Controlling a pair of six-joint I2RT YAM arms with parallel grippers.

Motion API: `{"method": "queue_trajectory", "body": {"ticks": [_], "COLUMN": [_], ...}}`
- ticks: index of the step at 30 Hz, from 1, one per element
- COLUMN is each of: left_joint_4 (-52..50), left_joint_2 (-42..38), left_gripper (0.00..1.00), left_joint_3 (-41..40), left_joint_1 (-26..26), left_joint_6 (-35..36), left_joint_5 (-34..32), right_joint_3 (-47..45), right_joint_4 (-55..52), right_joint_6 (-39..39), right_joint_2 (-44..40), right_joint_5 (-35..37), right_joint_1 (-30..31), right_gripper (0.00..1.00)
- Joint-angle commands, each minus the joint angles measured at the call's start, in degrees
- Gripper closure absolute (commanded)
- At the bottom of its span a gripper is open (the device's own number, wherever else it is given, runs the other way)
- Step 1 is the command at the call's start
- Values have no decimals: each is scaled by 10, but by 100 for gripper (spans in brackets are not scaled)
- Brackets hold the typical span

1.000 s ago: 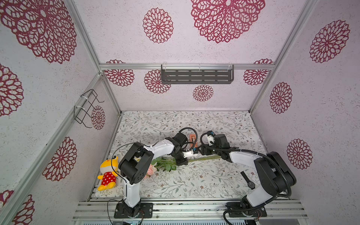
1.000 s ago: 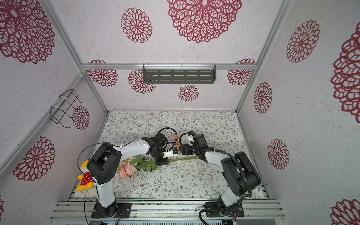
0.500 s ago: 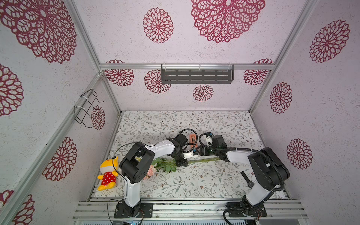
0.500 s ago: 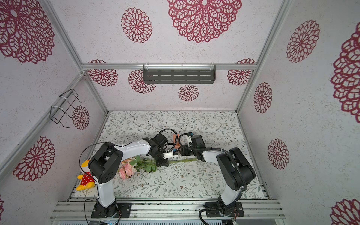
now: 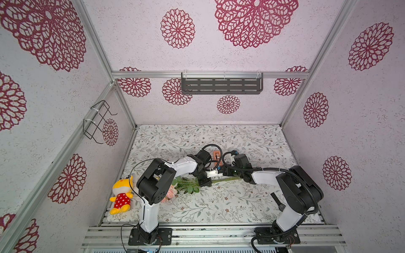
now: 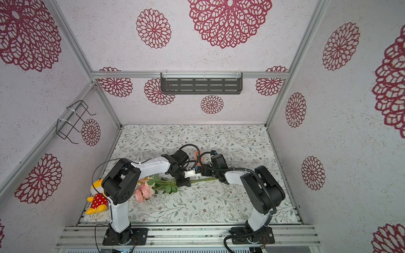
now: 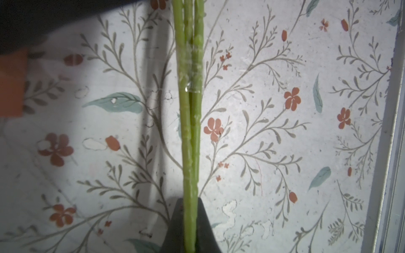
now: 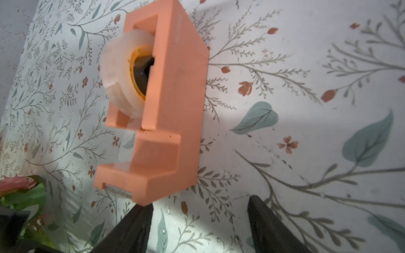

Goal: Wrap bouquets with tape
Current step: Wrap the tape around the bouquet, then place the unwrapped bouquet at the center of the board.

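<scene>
The bouquet lies on the floral table; its pink blooms (image 5: 169,192) (image 6: 143,191) point left and its green stems (image 5: 225,180) (image 7: 189,131) run right. A band of clear tape (image 7: 190,65) circles the stems. My left gripper (image 7: 190,219) (image 5: 205,183) is shut on the stems. The tape roll (image 8: 122,76) sits in the orange dispenser (image 8: 166,109) (image 5: 217,156) (image 6: 198,155), behind the stems. My right gripper (image 8: 197,219) stands open just short of the dispenser's cutter end, with nothing between its fingers.
A yellow plush toy (image 5: 120,195) lies at the table's left front. A black wristwatch (image 5: 277,200) lies near the right arm's base. A grey shelf (image 5: 221,86) hangs on the back wall and a wire basket (image 5: 97,122) on the left wall.
My right arm has shifted slightly left toward the dispenser and its jaws have narrowed a little. The left arm and bouquet have not moved.
</scene>
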Motion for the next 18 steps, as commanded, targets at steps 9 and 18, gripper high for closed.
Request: {"method": "queue_trajectory", "body": {"ticks": [9,18], "left_joint_4": [18,93], "left_joint_2": [1,-78], "left_gripper": [100,62], "left_joint_3": [-20,-77], "left_joint_1": [3,12], "left_joint_6": [17,-18], "left_joint_5": [47,48], "right_joint_3": [-39,-24], "right_joint_4": [-25,-56], "right_joint_6": [36,20], "right_joint_2": [9,-53], "right_joint_5": [62,82], "right_joint_1": [22,23], "right_gripper": [31,29]}}
